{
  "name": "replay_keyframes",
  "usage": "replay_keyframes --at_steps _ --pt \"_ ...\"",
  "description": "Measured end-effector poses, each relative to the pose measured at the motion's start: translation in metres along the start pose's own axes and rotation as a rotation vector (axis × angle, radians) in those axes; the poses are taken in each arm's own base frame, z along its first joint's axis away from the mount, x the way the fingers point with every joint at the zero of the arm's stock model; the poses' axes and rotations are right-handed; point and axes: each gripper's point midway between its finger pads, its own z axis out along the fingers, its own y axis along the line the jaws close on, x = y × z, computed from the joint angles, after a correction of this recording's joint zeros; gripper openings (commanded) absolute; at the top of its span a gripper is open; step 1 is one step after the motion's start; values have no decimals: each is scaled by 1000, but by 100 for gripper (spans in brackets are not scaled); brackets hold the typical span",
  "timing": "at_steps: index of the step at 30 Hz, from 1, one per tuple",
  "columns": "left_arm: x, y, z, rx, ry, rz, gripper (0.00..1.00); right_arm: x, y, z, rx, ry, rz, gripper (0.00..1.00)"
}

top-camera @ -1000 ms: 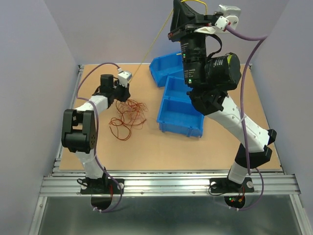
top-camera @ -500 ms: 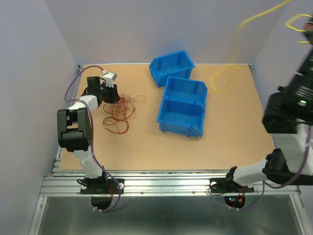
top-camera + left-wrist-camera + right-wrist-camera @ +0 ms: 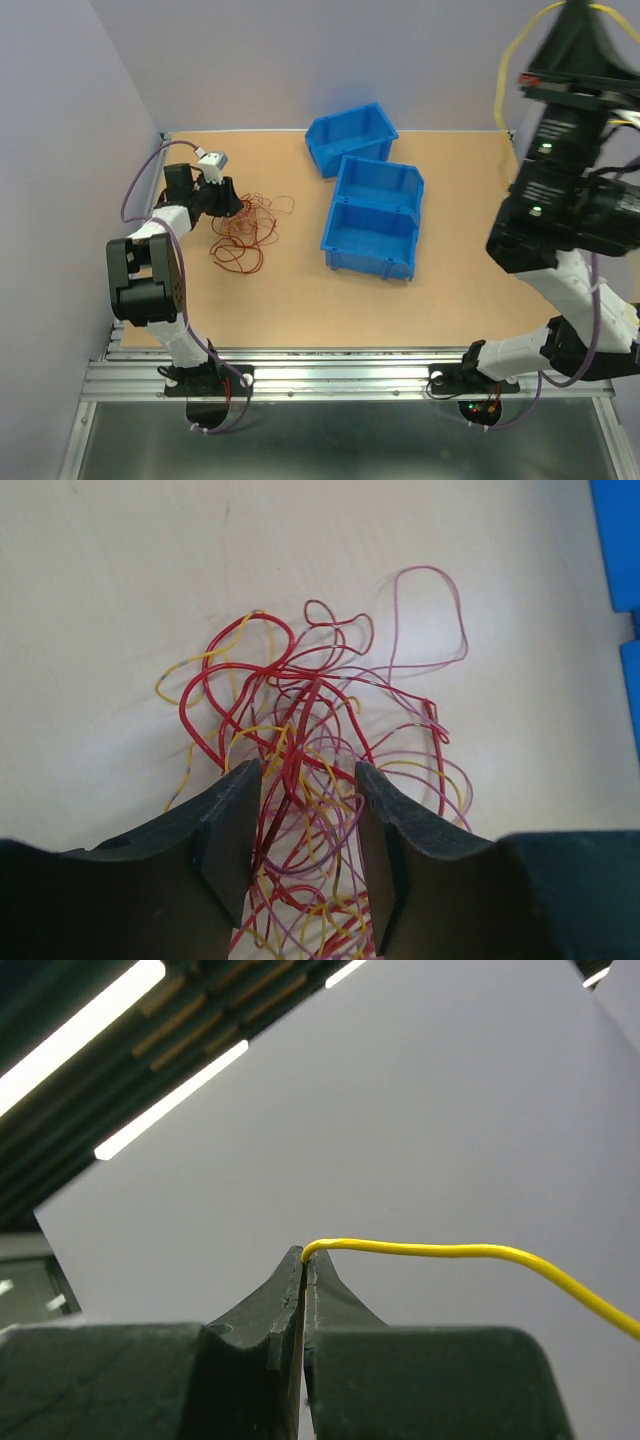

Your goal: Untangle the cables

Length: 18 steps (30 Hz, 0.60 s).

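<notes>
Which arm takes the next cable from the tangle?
Left, likely. The left jaws stand open astride the tangle; the right jaws are up in the air, shut on a yellow cable.

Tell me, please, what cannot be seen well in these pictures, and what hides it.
- Left wrist view: the near part of the cable tangle is hidden behind the left hand.
- Right wrist view: the yellow cable pinched in the right hand leaves at the right edge; its far end is unseen.
- Top view: single strands in the tangle are too fine to follow.
</notes>
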Motion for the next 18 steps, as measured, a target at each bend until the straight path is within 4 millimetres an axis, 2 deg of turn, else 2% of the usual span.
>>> replay_keyframes --at_steps 3,6,10,13,18 --pt "-12 -12 -15 10 -53 38 56 63 18 -21 -65 109 -111 1" --pt "-31 -22 -33 4 -131 91 59 102 27 -37 -106 174 -185 1" --pt "-53 -34 -57 -14 -240 162 62 128 32 -44 -126 202 -256 1" --pt "-60 -40 -69 -22 -287 193 63 143 28 -44 -122 204 -288 1" --pt "-64 -43 -74 -28 -317 214 63 179 1 -43 -79 231 -249 1"
